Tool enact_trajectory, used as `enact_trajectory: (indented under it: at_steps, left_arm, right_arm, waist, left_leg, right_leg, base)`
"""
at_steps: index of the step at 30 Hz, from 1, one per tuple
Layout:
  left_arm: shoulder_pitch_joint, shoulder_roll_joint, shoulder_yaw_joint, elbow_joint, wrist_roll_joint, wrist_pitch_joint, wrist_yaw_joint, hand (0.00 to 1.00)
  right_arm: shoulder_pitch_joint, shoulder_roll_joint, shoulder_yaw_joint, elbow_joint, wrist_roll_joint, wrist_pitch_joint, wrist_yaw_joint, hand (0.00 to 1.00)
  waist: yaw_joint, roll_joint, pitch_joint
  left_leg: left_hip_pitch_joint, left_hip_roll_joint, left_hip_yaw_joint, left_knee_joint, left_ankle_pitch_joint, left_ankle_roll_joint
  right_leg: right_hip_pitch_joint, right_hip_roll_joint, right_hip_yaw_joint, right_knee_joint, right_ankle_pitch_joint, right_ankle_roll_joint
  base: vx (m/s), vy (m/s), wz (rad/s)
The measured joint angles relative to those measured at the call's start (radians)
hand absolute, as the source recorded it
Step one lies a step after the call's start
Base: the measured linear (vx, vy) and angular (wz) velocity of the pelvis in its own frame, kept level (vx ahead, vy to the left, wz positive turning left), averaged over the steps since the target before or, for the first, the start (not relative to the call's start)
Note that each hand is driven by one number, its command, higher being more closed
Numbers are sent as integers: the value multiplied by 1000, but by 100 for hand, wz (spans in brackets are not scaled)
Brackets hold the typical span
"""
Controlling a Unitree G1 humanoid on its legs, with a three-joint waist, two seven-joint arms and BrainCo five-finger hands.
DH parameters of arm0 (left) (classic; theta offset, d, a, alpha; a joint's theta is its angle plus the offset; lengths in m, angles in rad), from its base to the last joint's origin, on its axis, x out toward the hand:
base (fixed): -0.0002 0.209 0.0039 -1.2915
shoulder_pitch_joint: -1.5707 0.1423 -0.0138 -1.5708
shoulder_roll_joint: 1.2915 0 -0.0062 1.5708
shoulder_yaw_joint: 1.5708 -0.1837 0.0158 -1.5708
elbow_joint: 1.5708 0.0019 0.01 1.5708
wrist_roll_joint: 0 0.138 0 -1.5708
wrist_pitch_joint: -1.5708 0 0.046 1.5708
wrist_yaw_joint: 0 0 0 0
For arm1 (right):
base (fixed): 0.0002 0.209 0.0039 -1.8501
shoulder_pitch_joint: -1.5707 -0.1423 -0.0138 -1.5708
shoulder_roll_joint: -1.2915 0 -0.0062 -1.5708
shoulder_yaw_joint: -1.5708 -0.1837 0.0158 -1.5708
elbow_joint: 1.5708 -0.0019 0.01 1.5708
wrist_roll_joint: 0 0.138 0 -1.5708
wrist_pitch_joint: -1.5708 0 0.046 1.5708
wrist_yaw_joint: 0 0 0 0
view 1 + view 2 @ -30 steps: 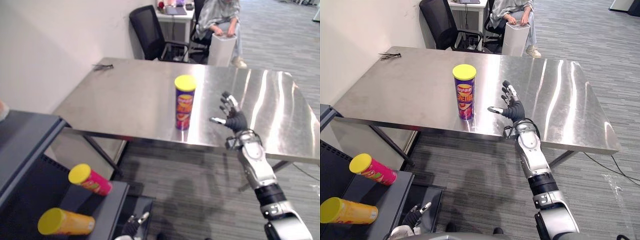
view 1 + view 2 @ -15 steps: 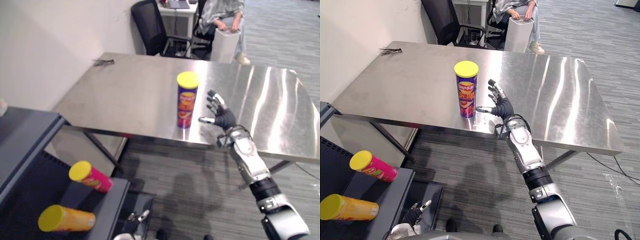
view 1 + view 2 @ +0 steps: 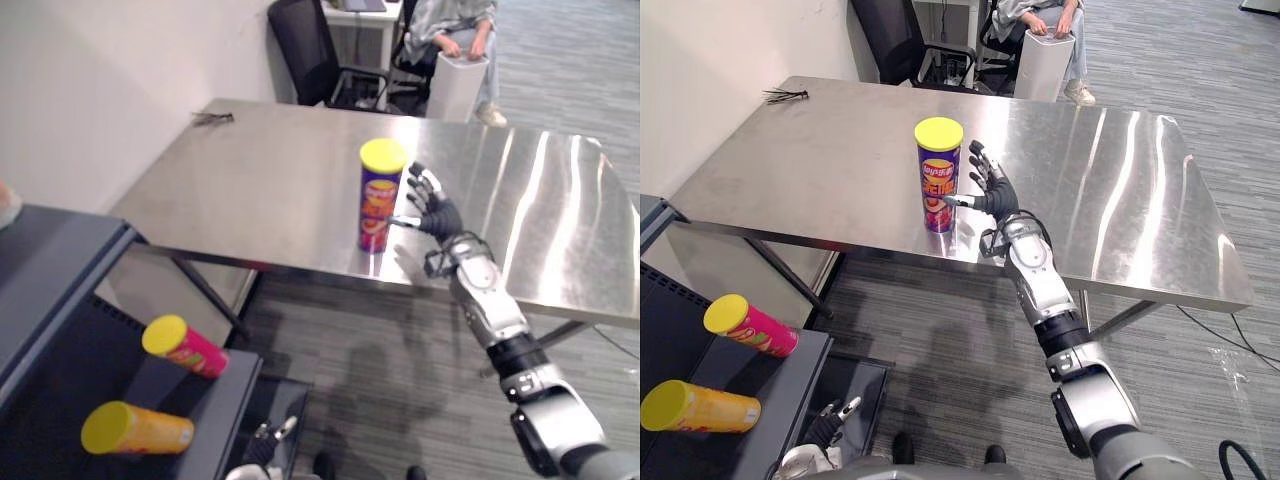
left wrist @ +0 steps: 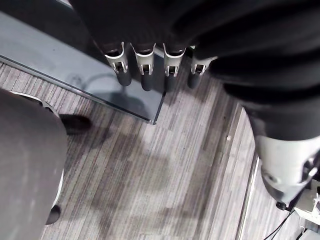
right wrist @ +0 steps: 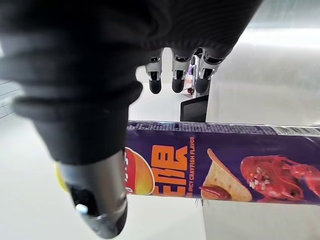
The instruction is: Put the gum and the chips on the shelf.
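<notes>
A purple chips can [image 3: 378, 196] with a yellow lid stands upright near the front edge of the steel table [image 3: 270, 190]. My right hand [image 3: 434, 213] is open just to its right, fingers straight and spread, thumb reaching to the can's side. In the right wrist view the can [image 5: 225, 162] lies between the thumb [image 5: 95, 200] and the fingers [image 5: 177, 75]. Low down by the dark shelf unit [image 3: 60, 270] hangs my left hand [image 3: 830, 425], open and holding nothing. Two more chips cans lie on a lower shelf, a pink one [image 3: 185, 348] and an orange one [image 3: 135, 430].
A small dark item [image 3: 212, 118] lies at the table's far left corner. Behind the table are a black office chair [image 3: 310, 50] and a seated person [image 3: 450, 25] with a white bin [image 3: 458, 85]. A pale object [image 3: 5, 205] sits on the shelf unit's top.
My right hand has moved left across the table edge to the purple can, and its thumb now reaches the can's side. The can and left hand have stayed put.
</notes>
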Motion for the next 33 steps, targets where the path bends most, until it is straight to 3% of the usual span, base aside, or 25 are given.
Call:
enact_trajectory:
  at_steps: [16,17,33]
  left_arm:
    - [-5,0,0,-23,-5,1,1,0]
    - [-5,0,0,-24,-5,1,2,0]
    - [-5,0,0,-25,-4,1,2,0]
  right_arm:
    - [-48,30,6,70,0,6,-1,0]
    - [-48,32,10,76,0,14,0,100]
    - [-47,57,48,75,-6,33,6,100]
  waist:
    - [22,0,21]
    - [23,0,22]
    - [22,0,22]
  left_leg:
    - [-12,-1,-28,-1,7,-3]
    - [-15,-1,-29,-1,8,-3]
    - [-15,0,-28,-1,8,-3]
  right_leg:
    - [15,0,-39,-19,0,0]
    - [14,0,-42,-20,0,0]
    - [14,0,-44,-20,0,0]
  base:
    - [-14,-21,6]
    - [4,-24,7]
    - [-6,-5,0]
